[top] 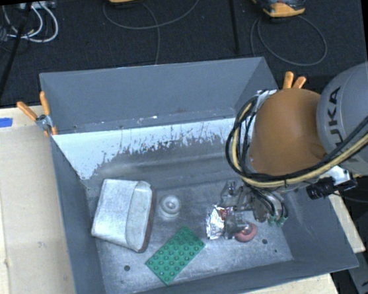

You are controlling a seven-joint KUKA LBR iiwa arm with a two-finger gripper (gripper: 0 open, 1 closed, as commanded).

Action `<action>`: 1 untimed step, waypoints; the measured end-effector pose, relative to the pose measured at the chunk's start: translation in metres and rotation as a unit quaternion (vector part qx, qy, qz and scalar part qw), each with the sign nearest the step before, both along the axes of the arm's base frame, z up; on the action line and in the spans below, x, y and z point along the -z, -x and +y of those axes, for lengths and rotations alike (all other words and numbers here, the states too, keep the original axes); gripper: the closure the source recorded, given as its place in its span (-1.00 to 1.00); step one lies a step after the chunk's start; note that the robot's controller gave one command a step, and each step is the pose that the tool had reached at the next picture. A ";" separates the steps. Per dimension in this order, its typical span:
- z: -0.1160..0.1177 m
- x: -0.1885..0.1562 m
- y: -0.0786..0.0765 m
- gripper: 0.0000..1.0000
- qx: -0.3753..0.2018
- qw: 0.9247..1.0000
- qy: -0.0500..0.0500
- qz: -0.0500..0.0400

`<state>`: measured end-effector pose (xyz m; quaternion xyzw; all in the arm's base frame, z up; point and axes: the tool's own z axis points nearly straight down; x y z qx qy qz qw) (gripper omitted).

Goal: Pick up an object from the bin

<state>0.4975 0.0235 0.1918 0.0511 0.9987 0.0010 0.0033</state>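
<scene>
My gripper [236, 218] is low in the bin's right part, under the orange cover. Its fingers are down among a small cluster there: a crumpled silver foil piece [215, 224] on its left and a small red round thing [247, 234] just below it. Whether either is between the fingers I cannot make out. A green studded plate [175, 254] lies flat to the lower left of the gripper, near the bin's front.
A white rectangular box [123, 214] lies tilted at the bin's left. Beside it stands a small clear round cap [170, 206]. The arm with its looped cables covers the bin's right side.
</scene>
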 end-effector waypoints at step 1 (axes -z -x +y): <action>-0.004 -0.076 -0.004 1.00 -0.002 1.000 0.001 -0.001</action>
